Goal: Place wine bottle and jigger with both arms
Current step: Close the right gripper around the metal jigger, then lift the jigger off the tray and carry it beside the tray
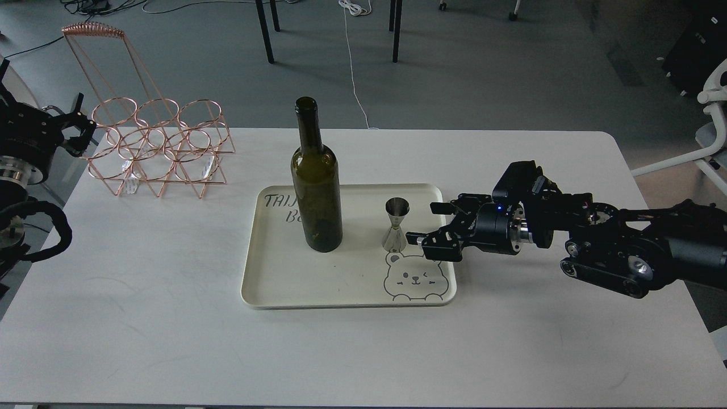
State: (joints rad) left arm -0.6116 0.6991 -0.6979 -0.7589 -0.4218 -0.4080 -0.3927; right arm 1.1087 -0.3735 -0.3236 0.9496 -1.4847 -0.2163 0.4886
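Head view looks down on a white tabletop (pixel 170 318) carrying a cream tray (pixel 295 292) printed with a bear face and dark lettering. On the tray the wine bottle (pixel 316 187) stands upright left of centre, uncapped, hiding part of the lettering. Well apart to its right, the jigger (pixel 396 224) stands upright just above the bear drawing. The right gripper (pixel 430 222) reaches in from the right at tray level with its two fingers spread apart, one fingertip close beside the jigger's base and the other higher and farther back; neither clearly touches it. The left gripper (pixel 76 133) sits at the far left edge beside a copper wire bottle rack (pixel 159 153); whether its fingers are apart or together cannot be told.
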